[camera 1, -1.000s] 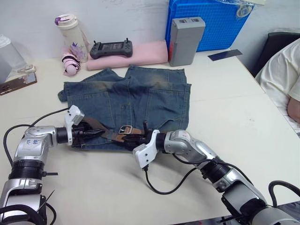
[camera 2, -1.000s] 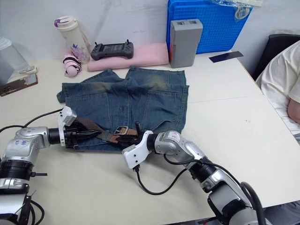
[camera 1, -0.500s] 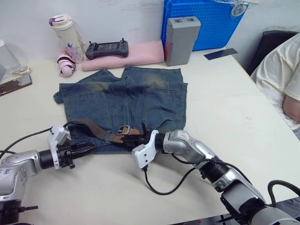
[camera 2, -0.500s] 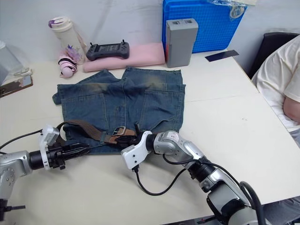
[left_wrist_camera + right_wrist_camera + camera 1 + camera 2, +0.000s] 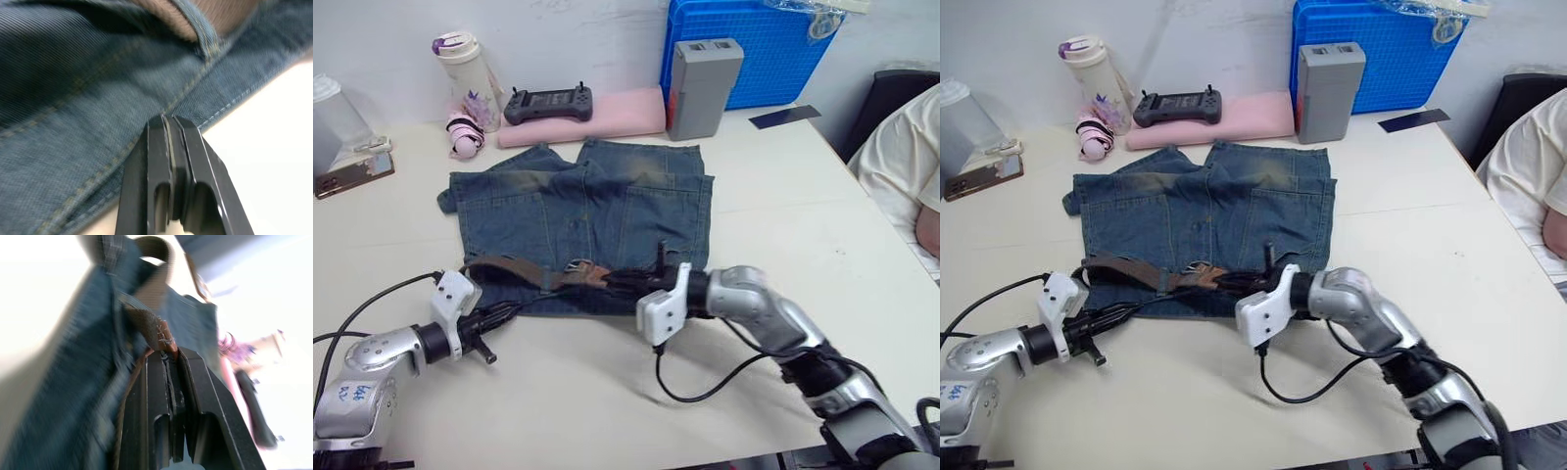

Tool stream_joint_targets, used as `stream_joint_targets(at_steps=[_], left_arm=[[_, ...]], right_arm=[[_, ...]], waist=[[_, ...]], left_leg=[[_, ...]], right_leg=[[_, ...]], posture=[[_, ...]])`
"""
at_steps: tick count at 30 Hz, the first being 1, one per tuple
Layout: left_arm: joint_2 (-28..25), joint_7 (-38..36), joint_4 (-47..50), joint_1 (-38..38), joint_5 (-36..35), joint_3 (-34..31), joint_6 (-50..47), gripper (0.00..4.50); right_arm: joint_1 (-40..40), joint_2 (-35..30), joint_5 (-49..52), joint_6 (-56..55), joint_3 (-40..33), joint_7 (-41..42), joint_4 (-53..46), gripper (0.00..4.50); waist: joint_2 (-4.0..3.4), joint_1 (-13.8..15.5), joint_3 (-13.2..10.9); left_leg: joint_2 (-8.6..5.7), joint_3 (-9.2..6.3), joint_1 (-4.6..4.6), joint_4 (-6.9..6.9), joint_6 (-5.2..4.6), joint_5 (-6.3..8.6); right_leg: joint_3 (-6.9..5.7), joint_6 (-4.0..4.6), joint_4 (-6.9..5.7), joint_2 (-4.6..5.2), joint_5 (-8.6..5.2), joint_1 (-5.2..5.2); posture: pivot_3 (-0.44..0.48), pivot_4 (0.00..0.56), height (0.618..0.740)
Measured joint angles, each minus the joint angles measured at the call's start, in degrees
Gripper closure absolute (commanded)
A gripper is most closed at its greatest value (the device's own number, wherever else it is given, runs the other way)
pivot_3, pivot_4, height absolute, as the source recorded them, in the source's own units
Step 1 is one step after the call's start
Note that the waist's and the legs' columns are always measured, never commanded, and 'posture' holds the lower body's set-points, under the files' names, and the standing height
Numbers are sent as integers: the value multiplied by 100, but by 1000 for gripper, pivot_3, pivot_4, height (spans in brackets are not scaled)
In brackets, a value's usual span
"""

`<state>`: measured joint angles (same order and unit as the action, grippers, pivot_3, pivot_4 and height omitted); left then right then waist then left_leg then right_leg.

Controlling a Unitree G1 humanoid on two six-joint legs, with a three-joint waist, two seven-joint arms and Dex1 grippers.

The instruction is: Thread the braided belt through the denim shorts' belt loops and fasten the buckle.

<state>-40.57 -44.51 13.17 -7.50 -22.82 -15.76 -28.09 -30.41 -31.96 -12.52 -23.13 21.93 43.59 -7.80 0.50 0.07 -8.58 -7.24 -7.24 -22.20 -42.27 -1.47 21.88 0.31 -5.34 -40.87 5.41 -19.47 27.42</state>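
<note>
Two grippers work the near edge of the shorts (image 5: pixel 578 215), so going left to right: left gripper (image 5: pixel 514 307) has its fingers pressed together on nothing, tip just at the waistband hem. Belt (image 5: pixel 524 271) runs lengthwise along the waistband toward the right. Right gripper (image 5: pixel 619 282) is clamped on the belt's frayed end, so I'd guess it's the nearer one for pulling through.

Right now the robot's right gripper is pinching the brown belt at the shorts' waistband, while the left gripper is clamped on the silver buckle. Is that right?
Not quite. The right gripper is pinching the braided belt at the denim shorts, but the left gripper is shut on nothing; in the left wrist view its fingers are closed at the shorts' edge, away from the buckle.
</note>
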Motion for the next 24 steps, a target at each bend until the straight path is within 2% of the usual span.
stream_joint_targets(at_steps=[5, 8, 11, 15, 16, 18, 21, 24], left_arm=[[-41, 33, -47, -110, 192, 87, 445, 4433], [-74, -16, -22, -126, 219, 78, 598, 4433], [-191, -246, 87, -237, -1, -26, 531, 3508], [-531, -628, 593, -299, -677, -395, -36, 1624], [-591, -634, 704, -249, -843, -524, -202, 1314], [-803, -657, 1029, -134, -1541, -921, -767, 451], [-904, -638, 1444, 116, -2428, -1267, -1328, 451], [-661, -176, 1335, 797, -2379, -1094, -1250, 451]], right_arm=[[-272, -78, 1024, 1208, -750, 228, -581, 4500], [-428, 37, 1282, 1657, -889, 238, -617, 4500], [-417, 112, 1255, 1726, -789, 273, -610, 4500], [-409, 188, 1025, 1714, -531, 294, -522, 4500], [-408, 211, 995, 1714, -478, 294, -508, 4500], [-415, 307, 850, 1700, -333, 293, -420, 4500], [-427, 437, 648, 1695, -156, 287, -218, 4500], [-536, 560, 536, 1678, -97, 286, -75, 4500]], waist=[[-7, 2, 0], [-7, 4, 0], [-6, -9, -1], [0, -15, -6], [1, -15, -7], [3, -15, -7], [2, -16, -7], [1, -7, -8]], left_leg=[[5, 0, 5, 6, 2, -1], [4, 0, 5, 8, 2, -1], [5, 1, -3, 12, -2, 1], [7, -2, -10, 15, -3, 1], [7, -2, -11, 14, -3, 1], [7, -3, -10, 13, -3, 1], [6, -2, -9, 13, -4, 1], [8, -2, -8, 11, 0, 0]], right_leg=[[0, 0, 0, -1, 0, -2], [0, 0, 2, 0, 0, -2], [-1, 0, 10, -1, 0, 5], [-5, 0, 23, -1, 0, 6], [-6, 0, 24, -1, 0, 6], [-5, -1, 24, -1, 1, 3], [-4, -2, 24, -1, 1, 3], [-9, -2, 21, -2, 1, 2]], posture=[[0, 150, 676], [0, 150, 676], [0, 150, 676], [0, 150, 676], [0, 150, 676], [0, 150, 676], [0, 150, 676], [0, 150, 676]])
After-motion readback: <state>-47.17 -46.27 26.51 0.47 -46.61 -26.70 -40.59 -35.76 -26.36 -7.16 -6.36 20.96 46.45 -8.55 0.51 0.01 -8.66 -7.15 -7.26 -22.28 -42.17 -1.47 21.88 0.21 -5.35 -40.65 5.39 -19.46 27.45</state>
